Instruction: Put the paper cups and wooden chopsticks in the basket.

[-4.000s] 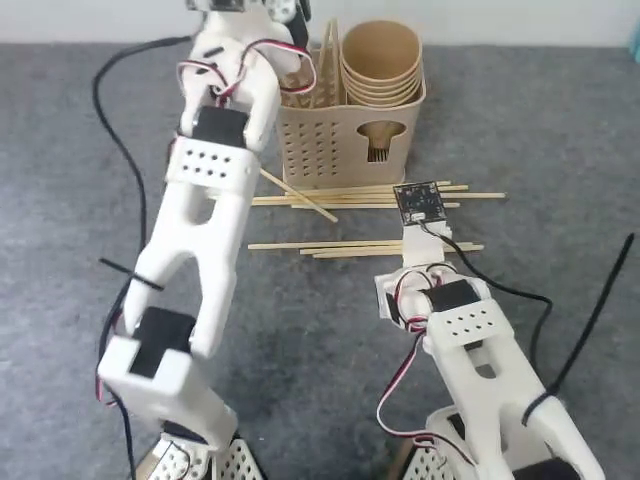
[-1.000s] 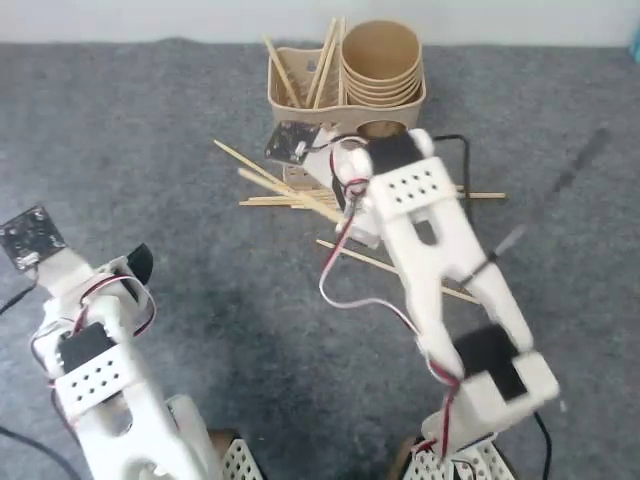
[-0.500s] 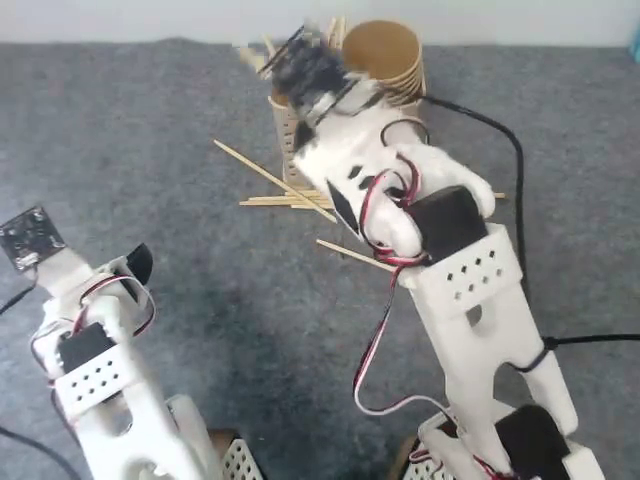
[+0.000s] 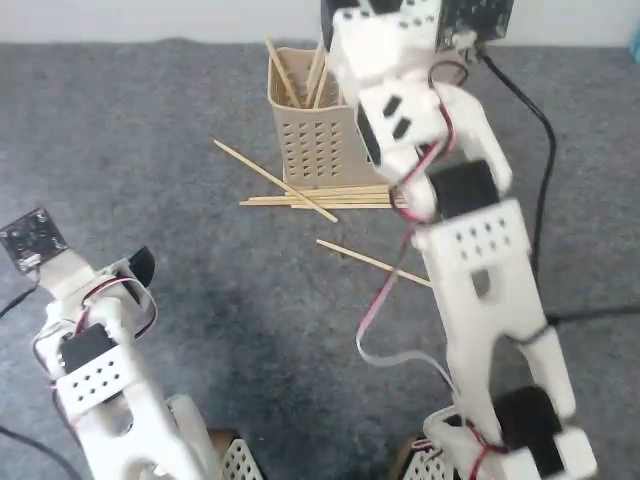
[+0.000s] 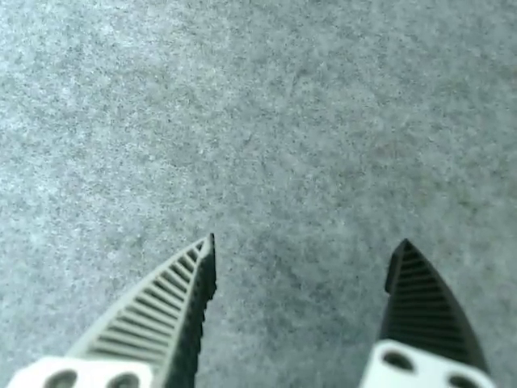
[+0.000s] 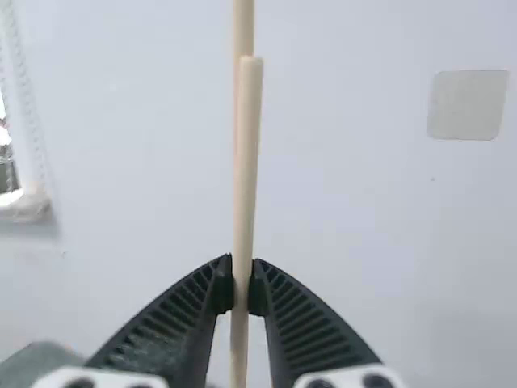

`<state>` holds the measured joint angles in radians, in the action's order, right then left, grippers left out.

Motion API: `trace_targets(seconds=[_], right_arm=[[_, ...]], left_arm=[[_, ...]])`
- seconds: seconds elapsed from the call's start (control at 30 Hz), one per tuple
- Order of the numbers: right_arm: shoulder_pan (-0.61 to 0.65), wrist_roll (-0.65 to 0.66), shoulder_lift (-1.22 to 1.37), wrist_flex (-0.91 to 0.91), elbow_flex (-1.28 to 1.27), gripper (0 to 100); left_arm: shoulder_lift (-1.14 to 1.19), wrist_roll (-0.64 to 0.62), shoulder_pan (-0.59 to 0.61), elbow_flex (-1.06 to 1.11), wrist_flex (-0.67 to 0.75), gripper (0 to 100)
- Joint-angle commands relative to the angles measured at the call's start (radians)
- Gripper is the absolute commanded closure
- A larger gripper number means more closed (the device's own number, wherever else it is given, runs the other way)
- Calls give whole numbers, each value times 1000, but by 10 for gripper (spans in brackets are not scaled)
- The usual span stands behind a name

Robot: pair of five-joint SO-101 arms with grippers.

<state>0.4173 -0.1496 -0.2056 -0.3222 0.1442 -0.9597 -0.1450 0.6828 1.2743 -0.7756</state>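
found the right gripper (image 6: 240, 273) pinched tight on two wooden chopsticks (image 6: 245, 145), held side by side, their long axis running across the fingers, about upright, with the lower ends pointing down. saw that arm standing tall at the far middle of the table, its wrist above and just right of the basket (image 4: 312, 140), so judged the basket's open top to lie below and slightly left of the held pair. reckoned the coming move turned on lining those sticks up over the left compartment, where other chopsticks (image 4: 288, 72) stood leaning. counted those upright sticks as the likeliest snag, along with the basket rim. noted more left to gather on the grey mat (image 4: 200, 320): a flat bundle (image 4: 320, 200) lying left to right just on the near side of the basket, a slanted stick (image 4: 270, 178) crossing its left end, and a lone stick (image 4: 372, 262) nearer, partly under the right arm. found the left gripper (image 5: 307, 239) with fingers spread wide, holding nothing, over bare mat at the near left, well apart from every stick. judged the right arm far the nearer to the basket.
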Motion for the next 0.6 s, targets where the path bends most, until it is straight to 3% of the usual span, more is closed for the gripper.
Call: trace_targets(seconds=[0.0,0.23,0.4,0.57], right_arm=[[-8,-17,97,160,20,991],[-38,20,298,400,25,991],[-36,66,346,308,25,977],[-18,63,346,180,25,792]], left_arm=[[-35,2,6,-7,29,677],[-35,2,6,-7,29,677],[-35,2,5,-7,29,677],[-34,0,5,-7,29,677]])
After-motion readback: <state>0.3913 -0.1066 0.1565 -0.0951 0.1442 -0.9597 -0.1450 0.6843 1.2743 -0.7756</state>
